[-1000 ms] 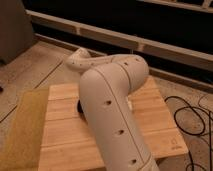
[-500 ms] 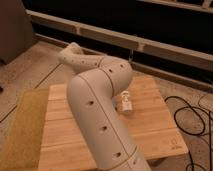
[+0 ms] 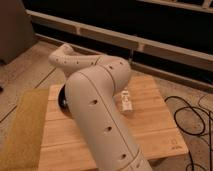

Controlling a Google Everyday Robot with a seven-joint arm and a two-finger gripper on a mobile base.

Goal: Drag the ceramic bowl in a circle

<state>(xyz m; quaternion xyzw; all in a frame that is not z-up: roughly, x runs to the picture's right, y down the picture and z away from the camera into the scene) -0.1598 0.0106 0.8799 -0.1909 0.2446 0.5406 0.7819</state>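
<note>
My white arm [image 3: 100,115] fills the middle of the camera view and bends left over the wooden table [image 3: 150,125]. The gripper is down behind the arm, over the table's left part, and is hidden. A small dark shape [image 3: 62,97] shows at the arm's left edge. I cannot tell whether it is the black rim of the ceramic bowl or part of the gripper. The rest of the bowl is hidden by the arm.
A white rectangular object [image 3: 127,100] lies on the table just right of the arm. A yellowish mat [image 3: 20,130] lies on the left of the table. Black cables [image 3: 192,117] lie on the floor to the right. A low ledge [image 3: 150,45] runs along behind.
The arm has swung left across the table. The white rectangular object on its right has come into view.
</note>
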